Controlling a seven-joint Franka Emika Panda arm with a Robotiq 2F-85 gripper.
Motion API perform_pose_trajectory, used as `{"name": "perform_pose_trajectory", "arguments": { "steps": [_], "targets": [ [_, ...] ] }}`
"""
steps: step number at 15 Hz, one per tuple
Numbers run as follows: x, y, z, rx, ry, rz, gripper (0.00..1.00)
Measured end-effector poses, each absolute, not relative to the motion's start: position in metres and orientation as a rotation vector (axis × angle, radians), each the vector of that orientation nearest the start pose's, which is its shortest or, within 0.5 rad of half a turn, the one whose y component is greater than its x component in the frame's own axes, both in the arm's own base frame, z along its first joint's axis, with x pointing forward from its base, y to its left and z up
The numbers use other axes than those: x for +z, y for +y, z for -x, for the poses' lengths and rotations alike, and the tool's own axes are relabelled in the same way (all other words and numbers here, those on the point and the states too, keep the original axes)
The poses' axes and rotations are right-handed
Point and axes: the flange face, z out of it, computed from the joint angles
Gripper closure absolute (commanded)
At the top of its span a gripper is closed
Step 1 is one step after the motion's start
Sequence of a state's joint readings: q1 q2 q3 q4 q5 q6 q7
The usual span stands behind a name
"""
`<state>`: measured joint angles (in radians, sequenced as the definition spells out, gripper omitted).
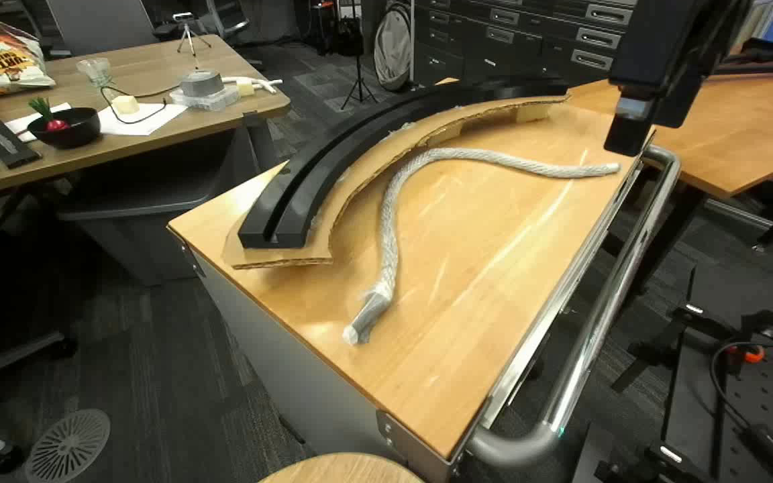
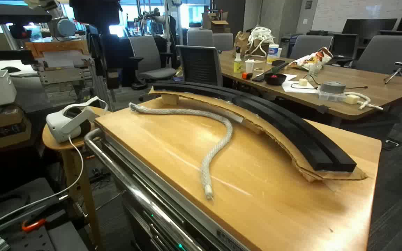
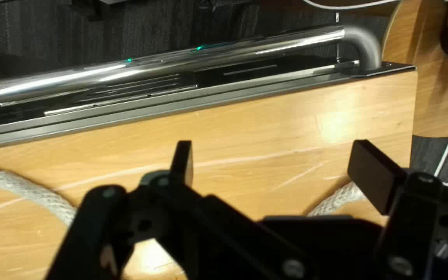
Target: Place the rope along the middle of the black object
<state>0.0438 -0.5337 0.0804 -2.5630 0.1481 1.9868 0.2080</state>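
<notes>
In an exterior view, your rope (image 1: 388, 221) lay in a loose bend through the centre of the frame, on the wooden top (image 1: 494, 221), beside the black object (image 1: 356, 144) at upper centre and outside its channel (image 1: 284, 201). Your gripper (image 3: 276, 167) stood spread wide, its fingers (image 3: 375, 175) apart with nothing held between them. The rope would probably have handled as light, soft and limp, drooping either side of any grip; its braid looked rough rather than slippery, and nothing about it suggested fragility. The wrapped end (image 1: 370, 312), at lower centre, seemed stiffer, so you would likely have done best to pinch just inboard of it. On the top you counted one rope with two ends and one black object with one channel; over it, one gripper with two fingers.
</notes>
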Motion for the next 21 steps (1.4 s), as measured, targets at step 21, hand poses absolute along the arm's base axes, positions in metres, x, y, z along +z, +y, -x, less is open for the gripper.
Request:
{"name": "perform_pose_trajectory", "arguments": {
  "steps": [21],
  "targets": [
    [0.441, 0.004, -0.339, 0.269, -0.428, 3.260, 0.00]
  ]
}}
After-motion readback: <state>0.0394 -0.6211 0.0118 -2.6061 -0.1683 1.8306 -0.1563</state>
